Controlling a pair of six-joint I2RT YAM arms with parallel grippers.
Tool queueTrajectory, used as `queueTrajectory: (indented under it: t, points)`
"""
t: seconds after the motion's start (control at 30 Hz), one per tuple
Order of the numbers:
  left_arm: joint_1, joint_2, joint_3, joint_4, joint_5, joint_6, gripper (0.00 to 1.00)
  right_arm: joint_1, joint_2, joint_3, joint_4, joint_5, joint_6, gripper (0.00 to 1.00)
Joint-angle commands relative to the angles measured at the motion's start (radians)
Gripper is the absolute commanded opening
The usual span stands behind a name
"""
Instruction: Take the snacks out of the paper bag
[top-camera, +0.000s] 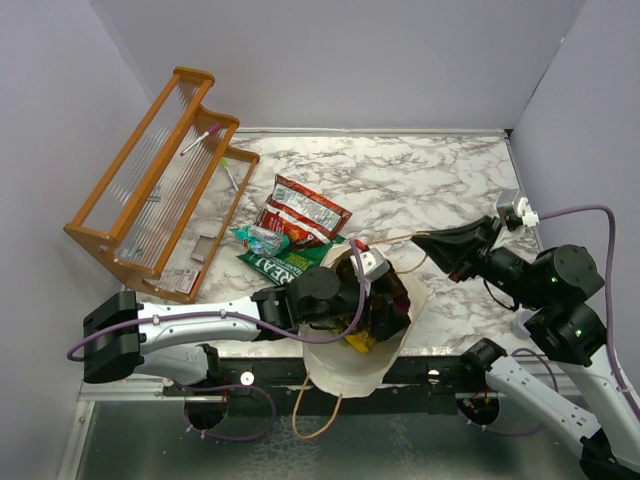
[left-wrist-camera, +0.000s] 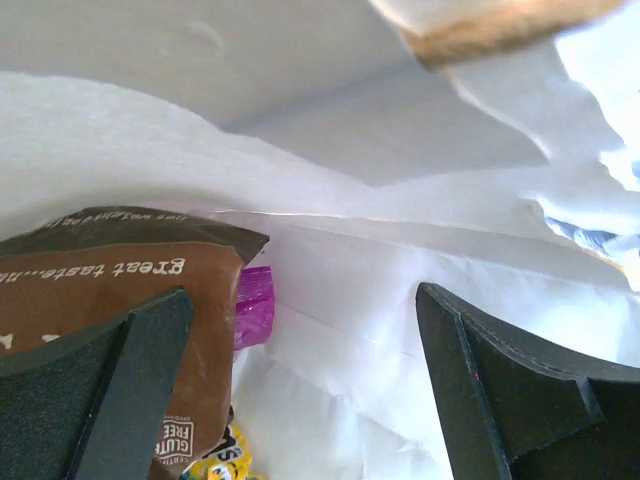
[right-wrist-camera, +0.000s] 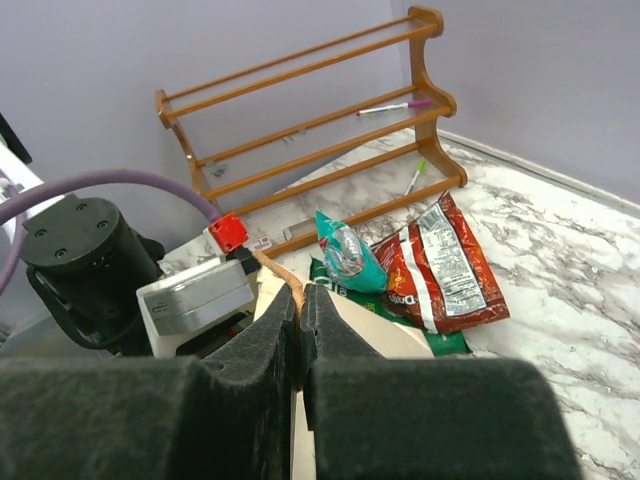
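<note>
The left arm runs from its base at the near left corner rightward along the front edge of the bench (top-camera: 430, 180), then bends at the wrist so that the left tool (left-wrist-camera: 305, 295) is sunk into the mouth of the paper bag (top-camera: 340, 375). Its two dark fingers (left-wrist-camera: 140, 360) stand wide apart, released and holding nothing, with white paper wall between them. Just beside the left-hand finger in the wrist view lies a brown packet (left-wrist-camera: 130, 270) with white lettering; a magenta packet (left-wrist-camera: 255, 305) peeks out behind its edge, and a yellow packet (left-wrist-camera: 215, 465) shows below it. The bag sits at the near middle of the bench, its cream lower end hanging over the front edge. The right arm rises from the near right corner, folds at the elbow and reaches leftward toward the bag. The right tool (right-wrist-camera: 300, 292) is clenched tight on the thin cord handle (top-camera: 385, 240), which runs taut from the bag's rim to its tip. Already out on the bench, just beyond the bag, lie a red packet (top-camera: 305, 215), a green bag (top-camera: 275, 262) with white lettering and a small teal packet (top-camera: 262, 238), overlapping one another, near the foot of the wooden rack (top-camera: 150, 190).
</note>
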Motion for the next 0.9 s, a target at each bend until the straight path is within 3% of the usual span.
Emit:
queueTrajectory:
  t: [0.0, 0.1, 0.23, 0.4, 0.53, 0.63, 0.73, 0.8, 0.87]
  points:
    - [0.028, -0.047, -0.072, 0.306, 0.156, 0.102, 0.98, -0.007, -0.023, 0.065, 0.119, 0.019, -0.02, 0.02]
    - [0.02, -0.017, 0.027, 0.111, 0.082, 0.28, 0.92, -0.007, -0.017, 0.062, 0.126, -0.103, -0.038, 0.02]
    - [0.003, 0.016, 0.098, -0.075, -0.121, 0.501, 0.91, -0.007, -0.029, 0.06, 0.104, -0.105, -0.055, 0.02]
    - [-0.009, 0.047, 0.095, -0.103, -0.279, 0.686, 0.98, -0.008, -0.04, 0.048, 0.106, -0.045, -0.066, 0.02]
    - [-0.009, 0.04, 0.117, -0.1, -0.285, 0.538, 0.97, -0.007, -0.033, 0.057, 0.085, 0.001, -0.073, 0.02]
    - [-0.009, 0.013, 0.057, -0.018, -0.186, 0.389, 0.91, -0.007, -0.038, 0.056, 0.068, 0.027, -0.081, 0.02]
    - [-0.009, 0.01, -0.017, 0.056, -0.218, 0.255, 0.73, -0.007, -0.048, 0.043, 0.068, 0.032, -0.088, 0.02]
    - [-0.009, 0.017, -0.07, 0.132, -0.253, 0.193, 0.67, -0.007, -0.049, 0.037, 0.065, 0.03, -0.088, 0.02]
    - [-0.009, 0.034, -0.097, 0.188, -0.285, 0.171, 0.72, -0.007, -0.053, 0.031, 0.065, 0.028, -0.088, 0.02]
